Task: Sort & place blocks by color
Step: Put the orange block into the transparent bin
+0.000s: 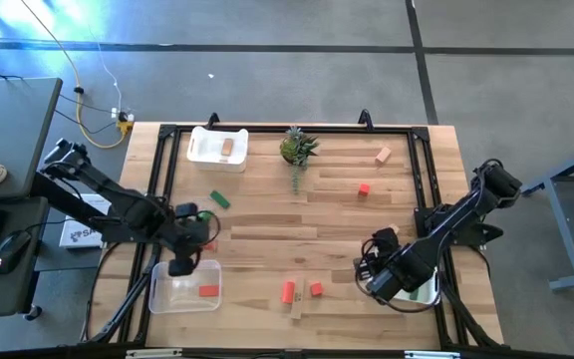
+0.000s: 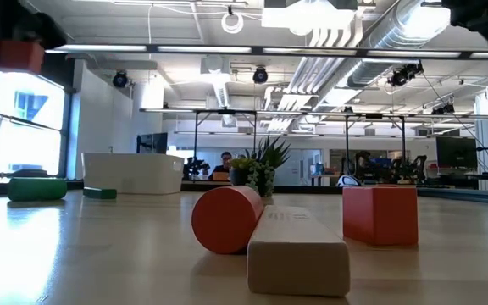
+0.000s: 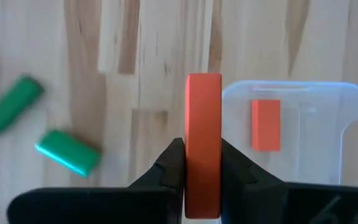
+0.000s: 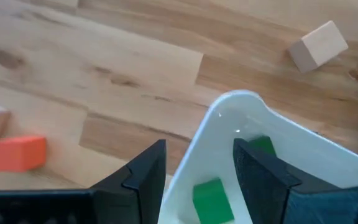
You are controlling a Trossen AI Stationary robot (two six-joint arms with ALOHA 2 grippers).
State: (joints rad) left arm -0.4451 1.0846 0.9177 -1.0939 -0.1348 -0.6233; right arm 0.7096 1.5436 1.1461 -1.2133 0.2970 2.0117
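Observation:
My left gripper [image 1: 181, 261] [image 3: 202, 171] hovers at the clear bin's [image 1: 172, 291] [image 3: 319, 106] far edge, shut on a red-orange bar [image 3: 202, 118]. One red-orange block [image 1: 208, 291] [image 3: 266, 124] lies in that bin. Two green blocks [image 3: 10, 106] [image 3: 68, 151] lie on the table nearby. My right gripper [image 1: 377, 282] [image 4: 197, 171] is open over the near-right white bin's rim [image 4: 219, 118], one finger outside and one above the inside. I cannot tell whether it touches the rim. Green blocks [image 4: 213, 199] [image 4: 263, 144] lie in that bin. My left gripper pinches the red-orange bar between its two fingers [image 3: 169, 165], on the bar's long side faces [image 3: 191, 149]. The fingers come from above, pointing down, and stand at right angles to the bar. The bar's free end sticks out sideways from the fingers, and the bar is lifted clear of the table.
A white bin [image 1: 205, 150] with a tan block [image 1: 227, 148] and a potted plant [image 1: 297, 150] stand at the far edge. A tan block [image 1: 383, 155] and a red cube [image 1: 364, 188] lie far right. Two red blocks [image 1: 288, 291] [image 1: 316, 289] and a tan bar [image 1: 297, 307] lie near centre.

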